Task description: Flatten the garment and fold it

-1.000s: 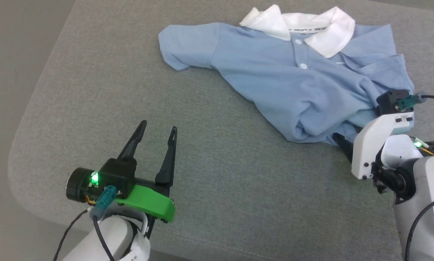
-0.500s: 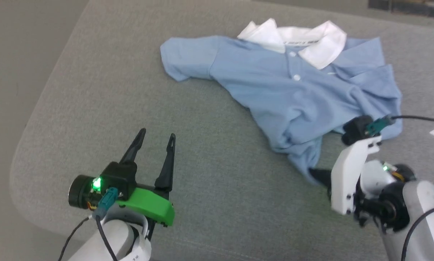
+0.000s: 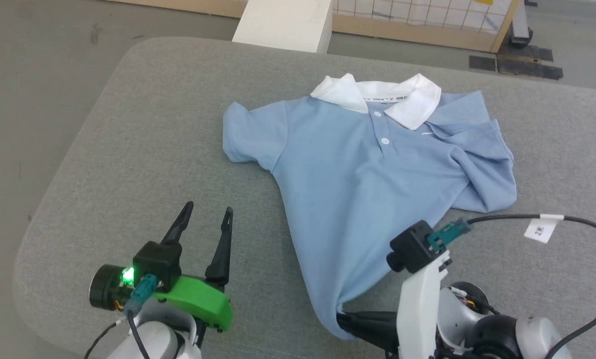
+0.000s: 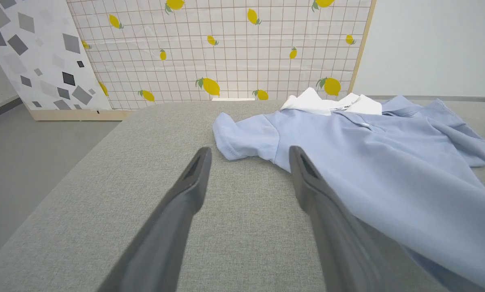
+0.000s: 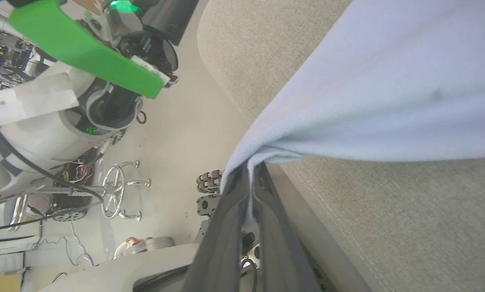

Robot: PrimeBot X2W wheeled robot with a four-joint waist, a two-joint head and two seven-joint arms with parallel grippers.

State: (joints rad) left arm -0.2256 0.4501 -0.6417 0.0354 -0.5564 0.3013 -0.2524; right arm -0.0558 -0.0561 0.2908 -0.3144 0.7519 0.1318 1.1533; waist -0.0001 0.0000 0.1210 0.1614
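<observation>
The garment (image 3: 358, 179), a light blue polo shirt with a white collar and two white buttons, lies on the grey padded table (image 3: 143, 149). Its body is stretched toward the near edge. Its right side is still bunched and folded over. My right gripper (image 3: 345, 321) is shut on the garment's lower hem near the table's front edge; the wrist view shows cloth (image 5: 348, 101) pinched between the two fingers (image 5: 226, 211). My left gripper (image 3: 206, 212) hovers open over bare table left of the shirt, with the sleeve (image 4: 246, 136) just beyond its fingertips (image 4: 200, 162).
A white block (image 3: 283, 22) and a wooden-framed grid panel (image 3: 417, 15) stand beyond the table's far edge. A lemon-patterned screen (image 4: 226, 48) backs the scene. The robot's base and wheels (image 5: 116, 190) sit on the floor below the near edge. A tagged cable (image 3: 542, 227) trails from my right wrist.
My right gripper shut on the hem and pulled it toward the near edge, stretching the crumpled shirt out long. The head camera tilted up. The left gripper stayed put.
</observation>
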